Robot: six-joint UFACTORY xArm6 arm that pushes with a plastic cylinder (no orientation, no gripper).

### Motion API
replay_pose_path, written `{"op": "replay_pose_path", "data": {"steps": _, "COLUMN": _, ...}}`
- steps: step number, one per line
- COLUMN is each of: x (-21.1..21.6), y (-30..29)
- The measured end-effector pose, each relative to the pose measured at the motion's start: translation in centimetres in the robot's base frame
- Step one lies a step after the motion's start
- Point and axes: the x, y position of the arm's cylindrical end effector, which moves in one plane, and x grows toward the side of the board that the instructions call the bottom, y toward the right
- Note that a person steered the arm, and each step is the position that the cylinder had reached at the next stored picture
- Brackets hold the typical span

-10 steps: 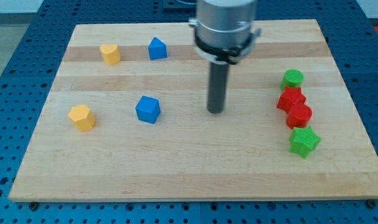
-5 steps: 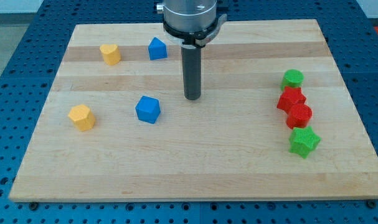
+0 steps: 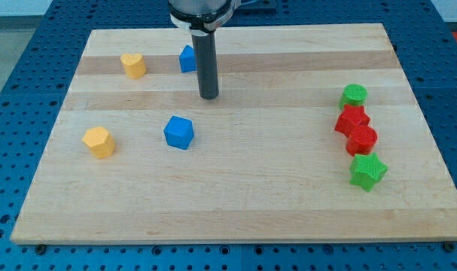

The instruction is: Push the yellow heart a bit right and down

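Note:
The yellow heart (image 3: pixel 133 65) sits near the board's top left. My tip (image 3: pixel 208 96) rests on the board to the right of and below the heart, about a hundred pixels away, not touching it. The rod rises just right of a blue block (image 3: pixel 186 59) with a pointed top and hides its right edge. A blue cube (image 3: pixel 178 132) lies below and left of the tip.
A yellow hexagonal block (image 3: pixel 99 141) lies at the left. At the right stand a green round block (image 3: pixel 354 95), two red blocks (image 3: pixel 351 119) (image 3: pixel 361 140) and a green star (image 3: pixel 367 172) in a column. The wooden board (image 3: pixel 236 218) ends on a blue perforated table.
My tip has moved left and up across the board, from the middle toward the blue pointed block. No block has moved.

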Motion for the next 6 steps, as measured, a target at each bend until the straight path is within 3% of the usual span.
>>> {"op": "replay_pose_path", "data": {"steps": 2, "x": -0.3, "y": -11.6}}
{"op": "replay_pose_path", "data": {"steps": 4, "x": -0.3, "y": -18.0}}
{"op": "replay_pose_path", "data": {"steps": 5, "x": -5.4, "y": -19.6}}
{"op": "replay_pose_path", "data": {"steps": 6, "x": -13.6, "y": -19.6}}
